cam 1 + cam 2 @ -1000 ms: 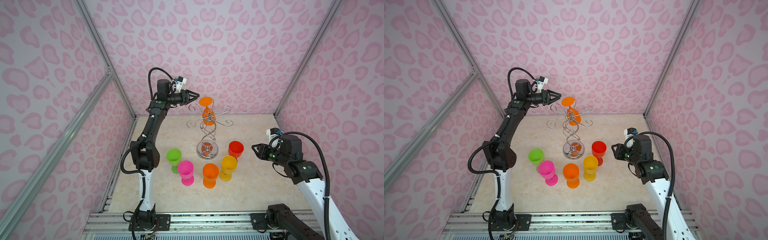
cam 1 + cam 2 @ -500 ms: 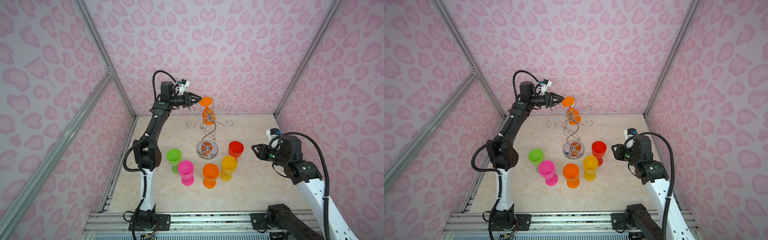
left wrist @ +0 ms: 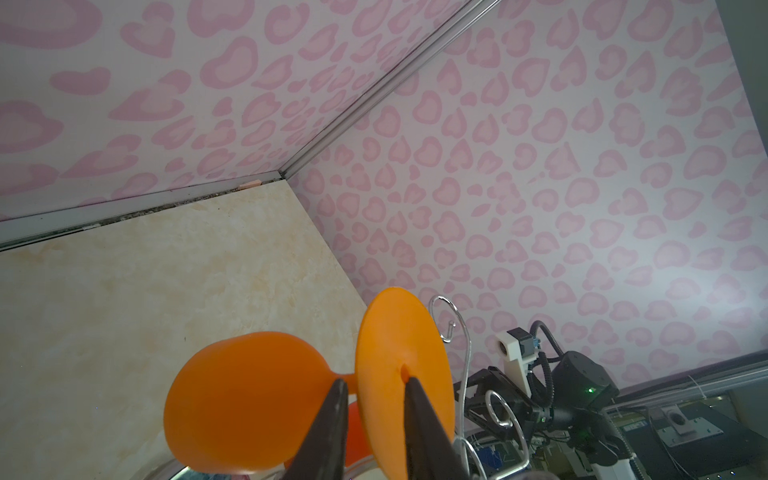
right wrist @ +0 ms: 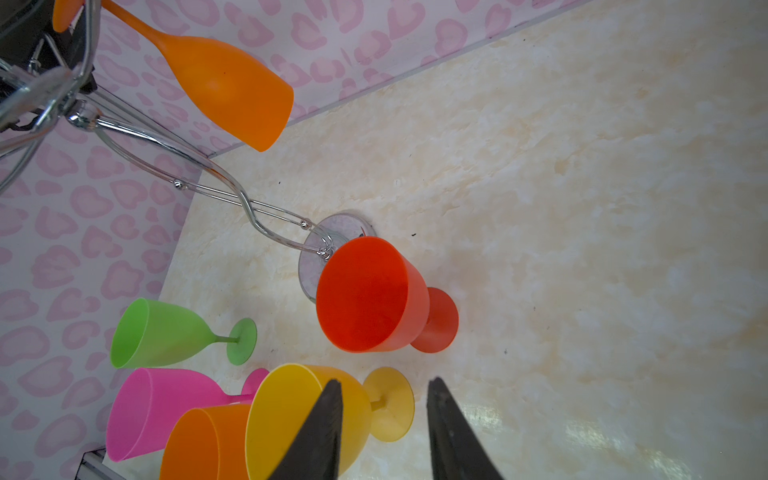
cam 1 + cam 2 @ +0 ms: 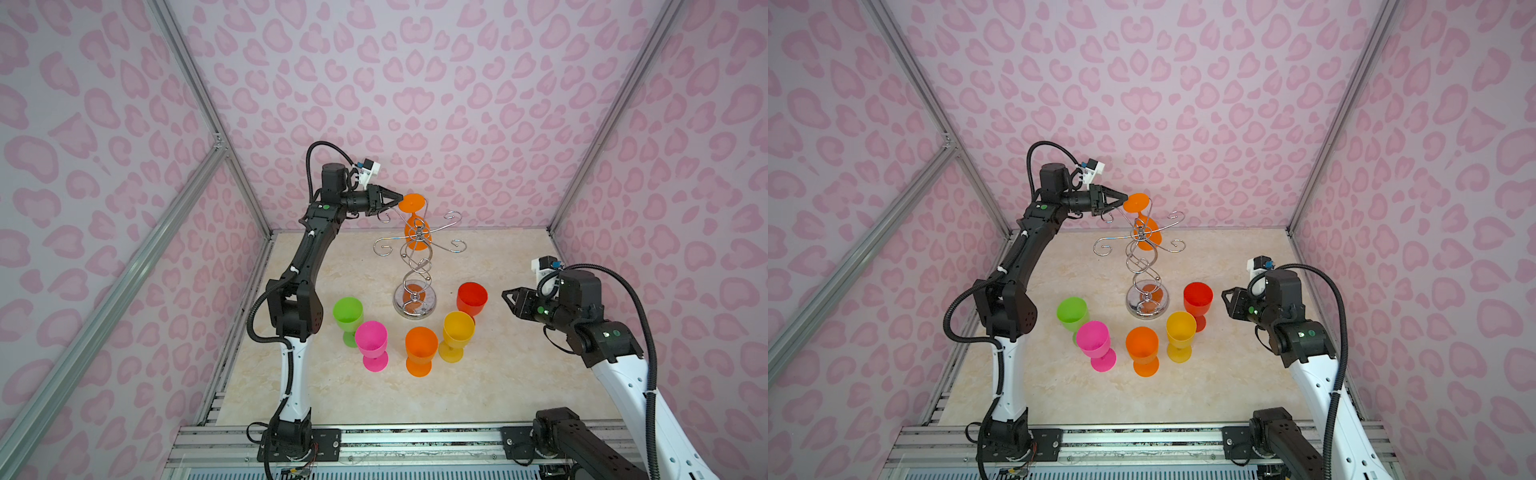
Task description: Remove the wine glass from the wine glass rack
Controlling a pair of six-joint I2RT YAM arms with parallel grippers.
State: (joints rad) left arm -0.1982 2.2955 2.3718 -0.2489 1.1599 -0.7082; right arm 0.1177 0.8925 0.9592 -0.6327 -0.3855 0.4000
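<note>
Six glasses show in both top views, and only one is off the table (image 5: 498, 374): the orange wine glass (image 5: 417, 237), hanging upside down from the top of the rack (image 5: 417, 266) close to the back wall (image 5: 415, 104). From above, the left gripper (image 5: 397, 198) is level with the round foot of that glass, tips at its edge, and the hold itself cannot be made out. The left wrist view is closer. It shows two narrowly set fingers (image 3: 417, 419) either side of the foot, one against its outer face, the other on the stem side with a sliver of gap. Whether they pinch it I cannot tell.

The right wrist view shows the right gripper (image 4: 384, 381) with jaws apart and nothing between them. It hovers near the red glass (image 4: 365, 295) but clear of it.

The green glass (image 5: 348, 312), pink glass (image 5: 371, 337), orange glass (image 5: 421, 345) and yellow glass (image 5: 458, 330) curve closely round the front of the rack's base. Open table lies to their right and along the front edge, and a wide strip is left between rack and wall
</note>
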